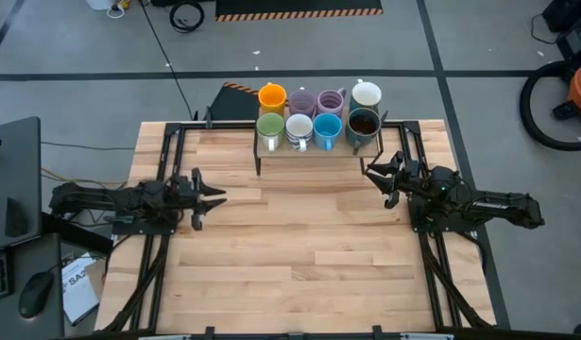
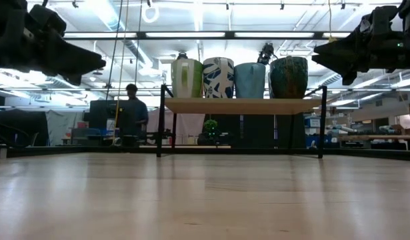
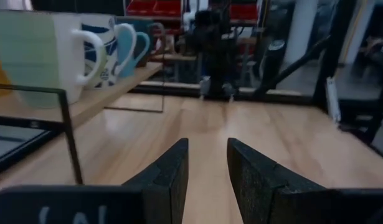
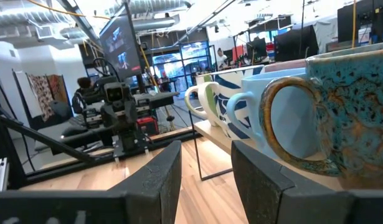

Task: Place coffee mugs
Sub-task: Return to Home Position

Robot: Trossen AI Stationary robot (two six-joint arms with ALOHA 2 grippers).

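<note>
**All eight mugs shelved, both claws empty**

The left claw (image 1: 214,197) hovers over the left side of the surface (image 1: 299,255), fingers parted with nothing between them. The right claw (image 1: 377,179) hangs just in front of the right end of the shelf (image 2: 238,105), likewise parted and empty.

Beyond the claws, the shelf at the far edge of the surface carries the mugs in two rows of four.

- **Back row:** the orange mug (image 1: 271,95), a pale purple mug (image 1: 301,102), a second pale purple mug (image 1: 330,100) and a teal mug with a white inside (image 1: 366,93).
- **Front row:** the green mug (image 1: 269,126), a white mug with blue pattern (image 1: 299,127), the blue mug (image 1: 327,126) and the dark mug with brown inside (image 1: 363,123).

**Count:** one orange, two pale purple, one white, one teal, one green, one blue and one dark, eight in all.

No mug shows on the surface or in either claw, so the placing looks finished. By my reading only the arms' retreat to rest is left.
</note>
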